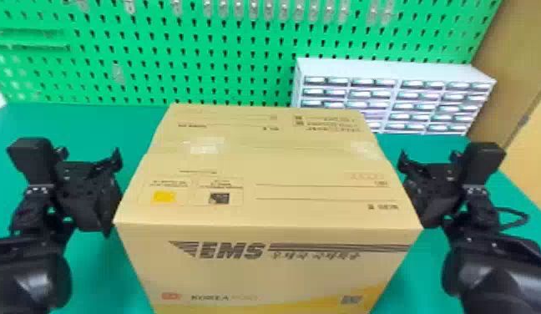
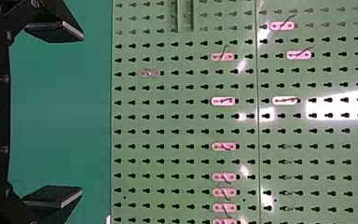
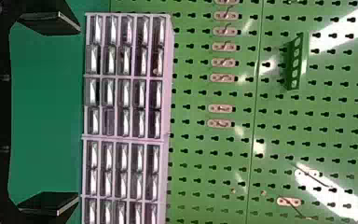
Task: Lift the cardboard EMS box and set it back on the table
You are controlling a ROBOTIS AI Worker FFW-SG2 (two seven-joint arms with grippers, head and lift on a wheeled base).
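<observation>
Head view: the cardboard EMS box [image 1: 257, 167] is in the lower middle of the frame, between the left end effector [image 1: 111, 193] and right end effector [image 1: 413, 190]. I can't tell if they touch it, or if it is off the smooth green worktop [image 1: 73, 121]. My guess: it's lifting time, so both should push in evenly, then raise it level. It is tan and flat-topped, with shiny tape.

Left wrist view: flat black fingers [image 2: 53, 31] spread wide, nothing between. Green pegboard [image 2: 168, 123], full of holes.

Right wrist view: fingers wide apart too, near pale boxy drawers [image 3: 140, 107].
</observation>
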